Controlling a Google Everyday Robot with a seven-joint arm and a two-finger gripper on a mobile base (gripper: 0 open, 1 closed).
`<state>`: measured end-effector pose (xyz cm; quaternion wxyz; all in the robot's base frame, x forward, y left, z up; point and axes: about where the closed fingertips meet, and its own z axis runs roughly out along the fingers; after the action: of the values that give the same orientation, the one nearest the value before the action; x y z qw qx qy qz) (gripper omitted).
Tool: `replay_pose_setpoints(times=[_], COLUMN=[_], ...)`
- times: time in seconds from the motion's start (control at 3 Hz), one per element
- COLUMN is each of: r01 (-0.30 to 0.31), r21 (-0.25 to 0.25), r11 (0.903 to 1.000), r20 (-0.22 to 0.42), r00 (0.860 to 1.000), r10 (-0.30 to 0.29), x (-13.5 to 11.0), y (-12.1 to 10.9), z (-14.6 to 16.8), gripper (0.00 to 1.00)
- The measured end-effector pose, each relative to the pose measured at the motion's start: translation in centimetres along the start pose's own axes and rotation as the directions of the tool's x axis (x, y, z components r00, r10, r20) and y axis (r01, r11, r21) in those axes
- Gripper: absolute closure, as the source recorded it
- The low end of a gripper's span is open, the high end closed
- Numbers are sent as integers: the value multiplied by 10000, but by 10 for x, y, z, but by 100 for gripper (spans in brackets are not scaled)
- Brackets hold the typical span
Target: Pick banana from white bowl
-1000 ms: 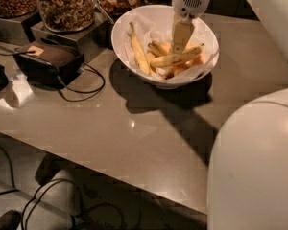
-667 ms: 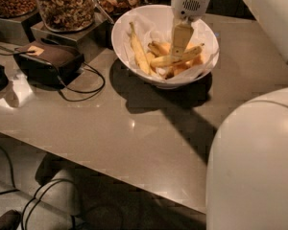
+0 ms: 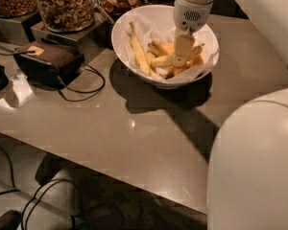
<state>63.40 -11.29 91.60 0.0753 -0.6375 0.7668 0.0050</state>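
The white bowl (image 3: 122,42), lined with crumpled white paper, stands at the back of the table and holds several bananas. A thick, gently curved yellow banana (image 3: 159,62) lies across the bowl's middle. A slender pale banana (image 3: 138,51) leans along the left wall, and shorter orange-yellow bananas (image 3: 159,47) lie around it. My gripper (image 3: 182,56) reaches straight down into the bowl from above, its tip over the middle of the thick banana, which it partly hides.
Glass jars of nuts (image 3: 65,6) on metal stands sit back left. A dark box (image 3: 50,59) with a looping cable (image 3: 84,87) lies left of the bowl. My white arm body (image 3: 254,166) fills the lower right. The table's front edge (image 3: 110,176) runs diagonally.
My gripper has dropped a little lower into the bowl, onto the bananas. The bowl and the bananas have not visibly moved.
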Motion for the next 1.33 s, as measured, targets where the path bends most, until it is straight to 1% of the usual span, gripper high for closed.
replay_pose_setpoints(times=[0.33,0.67,1.0,1.33], r01=[-84,115,236,242], r21=[-168,91,328,423], r11=[9998,9999,9992,9988], r20=[-119,-329,-429,-404], r00=[9999,9994,9988,9989], r10=[82,-112,-222,-225], x=[3,6,7,7], y=[3,9,12,12], z=[8,9,12,10], gripper=[56,74,100,100])
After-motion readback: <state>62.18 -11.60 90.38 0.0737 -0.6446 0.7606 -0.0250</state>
